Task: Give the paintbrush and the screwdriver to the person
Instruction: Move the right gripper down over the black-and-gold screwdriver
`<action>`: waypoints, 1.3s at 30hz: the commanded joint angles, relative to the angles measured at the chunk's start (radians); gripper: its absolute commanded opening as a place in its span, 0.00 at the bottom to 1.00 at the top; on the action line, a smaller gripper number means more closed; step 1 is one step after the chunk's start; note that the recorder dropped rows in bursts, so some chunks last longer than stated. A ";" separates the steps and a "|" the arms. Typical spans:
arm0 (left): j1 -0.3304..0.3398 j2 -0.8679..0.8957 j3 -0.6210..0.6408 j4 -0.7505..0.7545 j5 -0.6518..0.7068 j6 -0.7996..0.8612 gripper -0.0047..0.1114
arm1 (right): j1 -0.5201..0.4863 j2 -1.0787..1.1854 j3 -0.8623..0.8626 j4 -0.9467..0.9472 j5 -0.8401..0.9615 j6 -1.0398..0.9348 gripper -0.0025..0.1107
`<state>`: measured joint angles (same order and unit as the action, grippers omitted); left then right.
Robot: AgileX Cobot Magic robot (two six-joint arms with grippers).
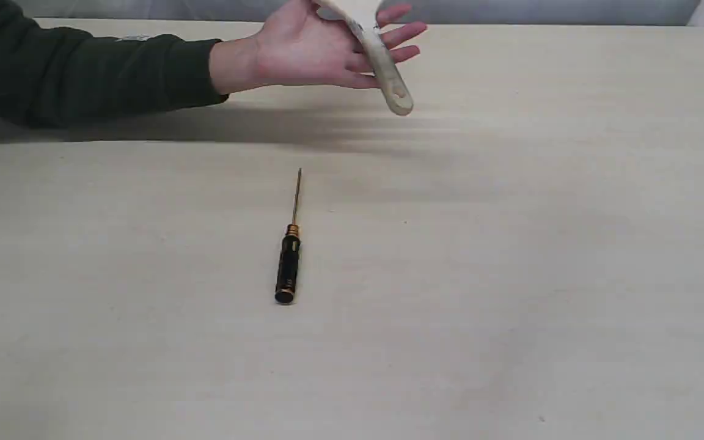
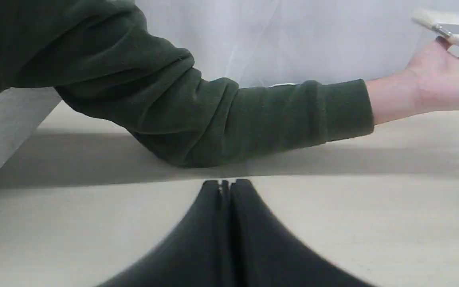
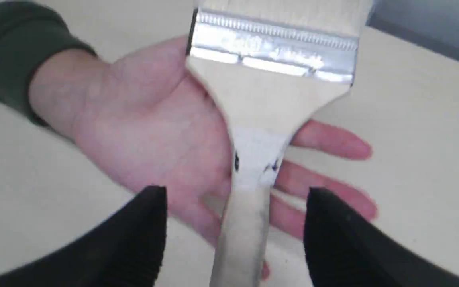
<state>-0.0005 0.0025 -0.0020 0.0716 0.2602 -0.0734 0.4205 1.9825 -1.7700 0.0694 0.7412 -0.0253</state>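
Outside exterior view | right hand (image 3: 235, 192) apart astride paintbrush (image 3: 265, 99) | left hand (image 2: 225, 184) together

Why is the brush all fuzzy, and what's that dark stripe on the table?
Right wrist view: the brush and hand are smeared by motion blur, with glare on the metal band. Exterior view: the sleeve casts that stripe on the table; the screwdriver looks sharp. Left wrist view: the black jaws are out of focus.

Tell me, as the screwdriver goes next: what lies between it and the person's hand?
Nothing: the exterior view shows only bare, shadowed table between the screwdriver and the person's hand.
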 commanded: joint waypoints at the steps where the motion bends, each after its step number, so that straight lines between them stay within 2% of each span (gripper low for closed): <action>1: -0.007 -0.002 0.002 -0.002 -0.012 -0.002 0.04 | 0.026 -0.061 0.097 0.005 0.006 -0.037 0.48; 14: -0.007 -0.002 0.002 -0.005 -0.009 -0.002 0.04 | 0.205 -0.321 0.460 0.050 -0.096 -0.042 0.47; 23: -0.007 -0.002 0.002 -0.005 -0.009 -0.002 0.04 | 0.222 -0.344 0.643 0.062 -0.185 0.011 0.47; 39: -0.007 -0.002 0.002 -0.003 -0.011 -0.002 0.04 | 0.222 -0.187 0.689 0.188 -0.306 0.006 0.47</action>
<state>-0.0005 0.0025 -0.0020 0.0716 0.2602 -0.0734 0.6412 1.7785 -1.0858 0.2352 0.4633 -0.0147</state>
